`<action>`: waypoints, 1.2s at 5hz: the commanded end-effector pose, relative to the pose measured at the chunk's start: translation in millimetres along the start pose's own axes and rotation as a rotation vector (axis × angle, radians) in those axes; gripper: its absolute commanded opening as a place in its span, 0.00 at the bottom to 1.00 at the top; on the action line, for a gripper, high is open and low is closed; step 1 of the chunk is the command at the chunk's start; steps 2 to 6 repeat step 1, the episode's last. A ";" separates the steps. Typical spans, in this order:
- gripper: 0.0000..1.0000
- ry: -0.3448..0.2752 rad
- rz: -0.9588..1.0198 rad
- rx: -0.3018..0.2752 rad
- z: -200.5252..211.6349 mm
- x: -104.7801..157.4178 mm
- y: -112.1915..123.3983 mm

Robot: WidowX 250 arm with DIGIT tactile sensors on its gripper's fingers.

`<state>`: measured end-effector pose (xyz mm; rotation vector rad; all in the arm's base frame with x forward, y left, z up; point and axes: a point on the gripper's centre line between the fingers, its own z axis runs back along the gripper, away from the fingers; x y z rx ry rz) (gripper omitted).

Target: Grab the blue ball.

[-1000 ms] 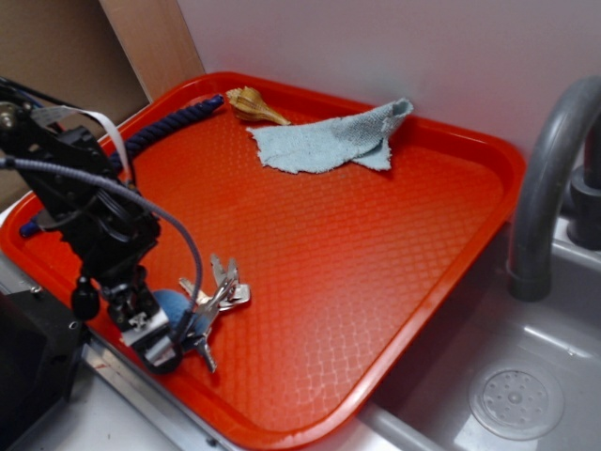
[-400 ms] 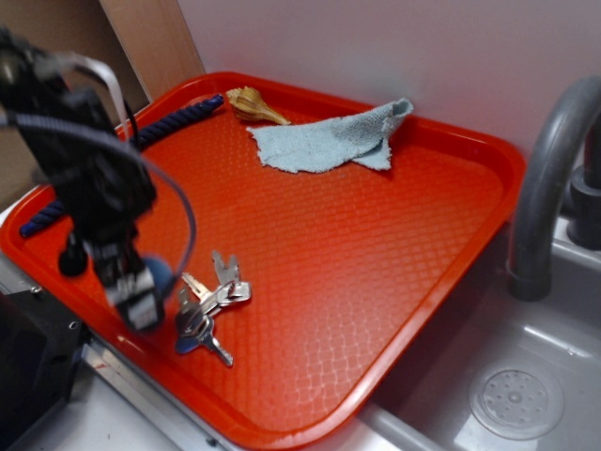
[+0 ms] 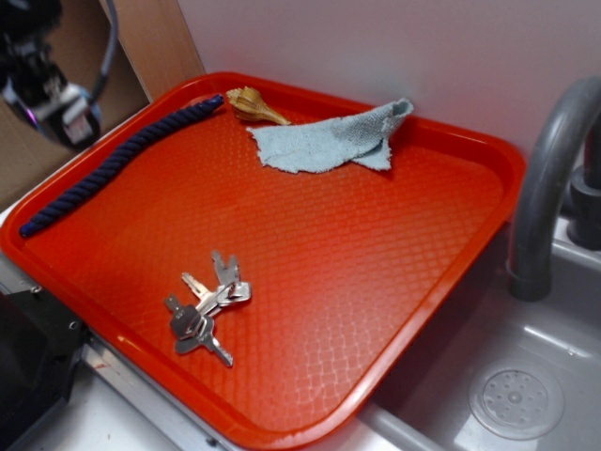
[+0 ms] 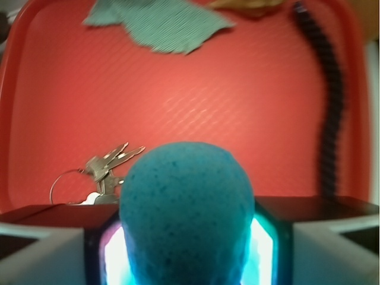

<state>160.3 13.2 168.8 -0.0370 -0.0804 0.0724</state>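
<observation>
The blue ball point(image 4: 187, 208) fills the bottom middle of the wrist view, pinched between my two fingers point(image 4: 59, 249), high above the red tray point(image 4: 196, 107). In the exterior view my gripper point(image 3: 61, 108) is raised at the far upper left, above the tray's left edge, blurred; only a bit of the ball shows there, behind the fingertip. The jaws are shut on the ball.
On the red tray point(image 3: 376, 282) lie a key bunch point(image 3: 202, 305) near the front, a dark navy rope point(image 3: 117, 160) along the left edge, a pale blue-grey cloth point(image 3: 329, 141) and a tan shell-like object point(image 3: 252, 105) at the back. A sink with a grey faucet point(image 3: 545, 188) is at right.
My gripper rose from beside the keys at the tray's front left up to the far upper left, carrying the blue ball off the tray. The keys shifted slightly.
</observation>
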 end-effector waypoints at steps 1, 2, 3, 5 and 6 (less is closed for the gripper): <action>0.00 -0.061 0.177 0.062 41.2 13.9 29.8; 0.00 -0.061 0.177 0.062 41.2 13.9 29.8; 0.00 -0.061 0.177 0.062 41.2 13.9 29.8; 0.00 -0.061 0.177 0.062 41.2 13.9 29.8; 0.00 -0.061 0.177 0.062 41.2 13.9 29.8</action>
